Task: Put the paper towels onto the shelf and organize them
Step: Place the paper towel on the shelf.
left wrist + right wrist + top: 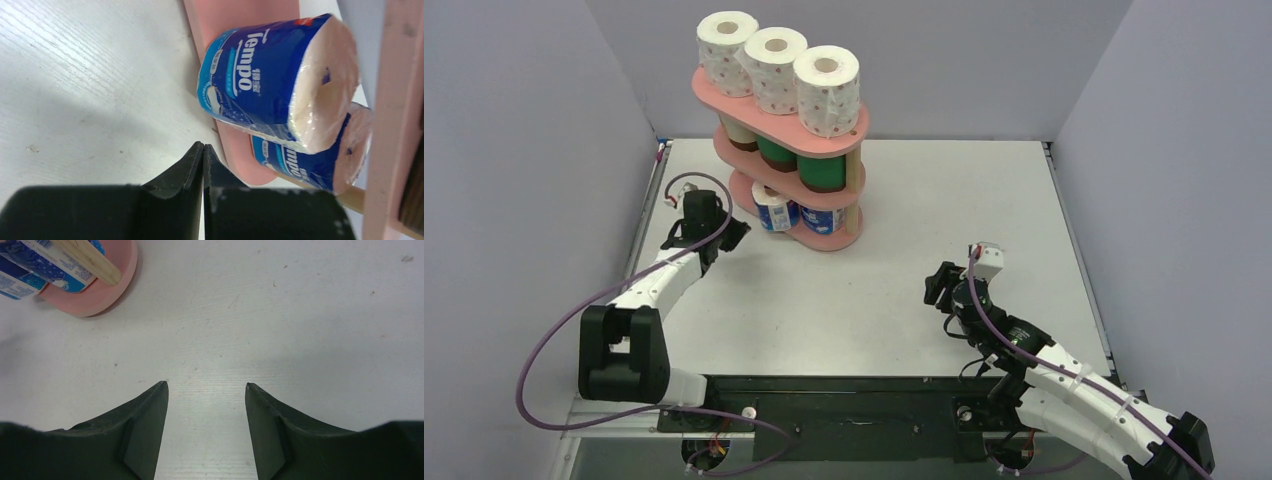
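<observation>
Left gripper is pressed together, right gripper spread; the blue-wrapped roll, judged light and crushable, is best gripped across its sides.

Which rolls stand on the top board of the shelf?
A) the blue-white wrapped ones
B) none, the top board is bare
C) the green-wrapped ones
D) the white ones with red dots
D: three dotted rolls stand in a row on the top board of the shelf; the green rolls are on the middle board and the blue rolls on the bottom one.
</observation>
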